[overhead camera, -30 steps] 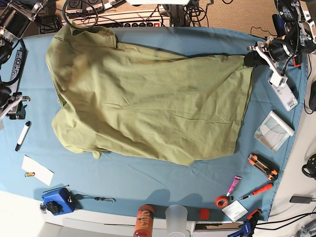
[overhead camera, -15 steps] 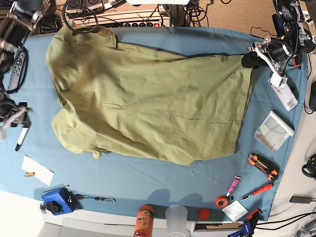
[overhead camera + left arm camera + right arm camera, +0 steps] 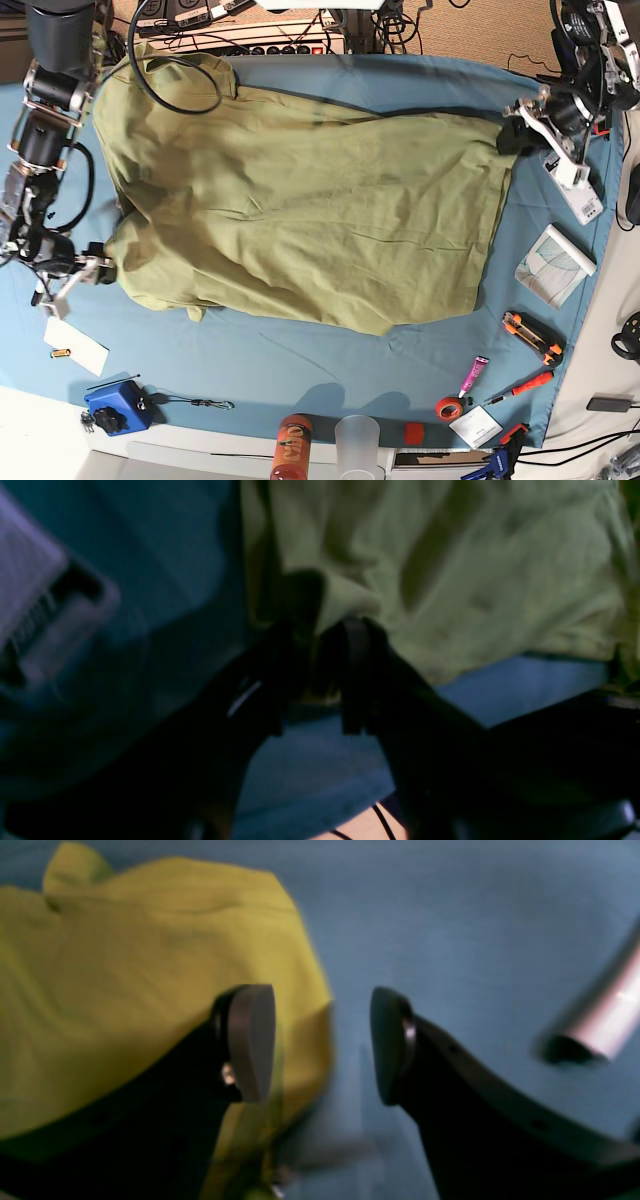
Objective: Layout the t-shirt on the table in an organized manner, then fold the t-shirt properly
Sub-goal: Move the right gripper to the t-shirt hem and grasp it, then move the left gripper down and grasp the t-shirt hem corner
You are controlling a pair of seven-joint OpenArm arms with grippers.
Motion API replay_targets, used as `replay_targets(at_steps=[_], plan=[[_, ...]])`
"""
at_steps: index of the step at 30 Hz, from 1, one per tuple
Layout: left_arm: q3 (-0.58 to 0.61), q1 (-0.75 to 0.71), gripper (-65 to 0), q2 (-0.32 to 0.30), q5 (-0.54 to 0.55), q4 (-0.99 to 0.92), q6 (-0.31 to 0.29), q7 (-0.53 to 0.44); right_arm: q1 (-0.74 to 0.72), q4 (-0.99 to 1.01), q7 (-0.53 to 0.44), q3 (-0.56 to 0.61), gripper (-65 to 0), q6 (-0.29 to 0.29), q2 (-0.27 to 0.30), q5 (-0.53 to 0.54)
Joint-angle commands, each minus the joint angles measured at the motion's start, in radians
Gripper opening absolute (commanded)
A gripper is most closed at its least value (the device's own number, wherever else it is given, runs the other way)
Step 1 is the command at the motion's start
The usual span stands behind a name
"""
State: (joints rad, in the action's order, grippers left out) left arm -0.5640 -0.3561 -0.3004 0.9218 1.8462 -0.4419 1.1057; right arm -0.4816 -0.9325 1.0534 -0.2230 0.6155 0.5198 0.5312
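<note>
**Two claws at opposite edges of the shirt, with clutter close to one of them**

The left gripper (image 3: 310, 680) sits at a corner of the plain olive-green cotton t-shirt (image 3: 300, 200). Its dark jaws are narrowly parted with a lip of fabric at or between them; the wrist picture is dim and blurred, so whether they actually pinch the cloth cannot be told. The right gripper (image 3: 322, 1045) stands wide and holds nothing, one pad (image 3: 250, 1040) over the shirt's edge and the other over bare table.

The shirt lies spread and rumpled across the middle of the wide table with its light blue cloth cover (image 3: 300, 360), one sleeve bunched at the far corner.

Risks, as a judgement: if the left jaws have only a thin lip, a pull could slip it free and leave that corner folded under. If the right claw closes low, it may catch the blue cover along with the shirt and drag both. A wide sweep by the left arm could strike the white rectangular device (image 3: 575, 190) just beside it.

Along the near edge stand an orange bottle (image 3: 292, 447), a clear plastic cup (image 3: 357, 443), a blue box (image 3: 115, 407) and hand tools, near enough to be knocked by a dragged hem. Cables crowd the floor beyond the far edge.
</note>
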Motion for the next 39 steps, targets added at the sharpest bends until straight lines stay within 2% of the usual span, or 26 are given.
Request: replay_targets(at_steps=[1, 5, 9, 12, 14, 16, 19, 22, 29, 31, 34, 39], plan=[[-0.006, 0.018, -47.3, -0.018, -0.004, 0.040, -0.005, -0.022, -0.030, -0.014, -0.022, -0.005, -34.6, 0.006, 0.009, 0.001], [-0.006, 0.065, -47.3, -0.018, -0.048, 0.103, -0.004, -0.048, -0.030, -0.014, -0.023, -0.005, -34.6, 0.006, -0.040, -0.061], [-0.006, 0.122, -47.3, -0.018, -0.097, 0.122, -0.003, -0.038, -0.030, -0.014, -0.026, -0.005, -34.6, 0.004, -0.060, -0.066], [-0.006, 0.123, -47.3, -0.018, -0.175, 0.122, 0.058, -0.006, -0.030, -0.014, -0.026, -0.005, -34.6, 0.000, -0.059, -0.093], [-0.006, 0.121, -47.3, -0.018, -0.182, 0.122, 0.087, -0.016, -0.030, -0.014, -0.030, -0.005, -34.6, -0.003, -0.059, -0.113], [-0.006, 0.127, -47.3, -0.018, -0.182, 0.122, 0.073, -0.071, -0.030, -0.014, -0.029, -0.005, -34.6, -0.003, -0.059, -0.114], [0.012, 0.169, -47.3, -0.018, -0.183, 0.115, 0.023, -0.135, -0.030, -0.014, -0.027, -0.005, -34.6, -0.003, -0.060, -0.110], [0.084, 0.239, -47.3, -0.019, -0.226, 0.095, 0.022, -0.135, -0.030, -0.014, -0.011, -0.005, -34.6, -0.003, -0.060, -0.109], [0.349, 0.464, -47.3, -0.018, -0.415, -0.073, 0.039, -0.172, -0.030, -0.014, 0.015, -0.005, -34.6, -0.003, -0.060, -0.109], [0.405, 0.536, -47.3, -0.018, -0.445, -0.144, 0.059, -0.172, -0.028, -0.014, 0.016, -0.005, -34.6, -0.003, -0.060, -0.109], [0.460, 0.640, -47.3, -0.018, -0.454, -0.266, 0.058, -0.183, -0.028, -0.014, 0.020, -0.005, -34.6, -0.003, -0.060, -0.109], [0.525, 0.812, -47.3, -0.018, -0.453, -0.507, -0.018, -0.225, -0.028, -0.014, 0.021, -0.005, -34.6, -0.003, -0.060, -0.109]])
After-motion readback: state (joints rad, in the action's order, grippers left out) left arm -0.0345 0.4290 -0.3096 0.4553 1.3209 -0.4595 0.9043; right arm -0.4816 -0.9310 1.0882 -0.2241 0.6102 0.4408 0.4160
